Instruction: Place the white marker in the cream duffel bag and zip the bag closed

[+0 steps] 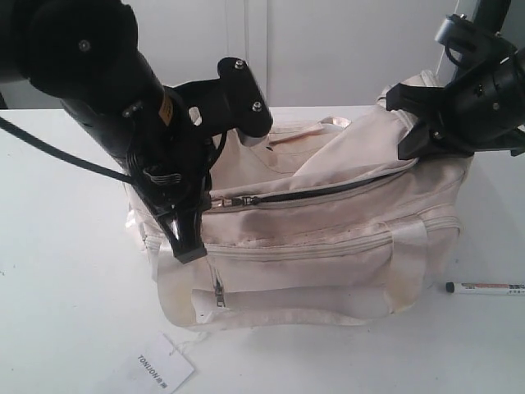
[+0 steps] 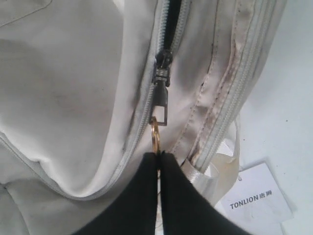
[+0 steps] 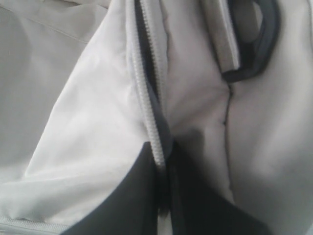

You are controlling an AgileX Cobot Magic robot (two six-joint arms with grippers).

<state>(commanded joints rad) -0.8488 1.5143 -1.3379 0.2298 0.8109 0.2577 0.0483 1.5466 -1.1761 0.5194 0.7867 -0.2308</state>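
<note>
white table (image 1: 49,246): your left gripper (image 2: 157,156) pinches tight on gold ring pull (image 2: 154,133), right gripper (image 3: 164,169) clamps cream duffel bag (image 1: 328,238) at its zipper edge; white marker (image 1: 484,287) lies apart on open tabletop.

"TONLION", followed by two small characters, stands on the white hang tag (image 2: 255,196) near the table's (image 1: 66,246) front edge; the white marker's (image 1: 486,287) barrel print is unreadable.
</note>
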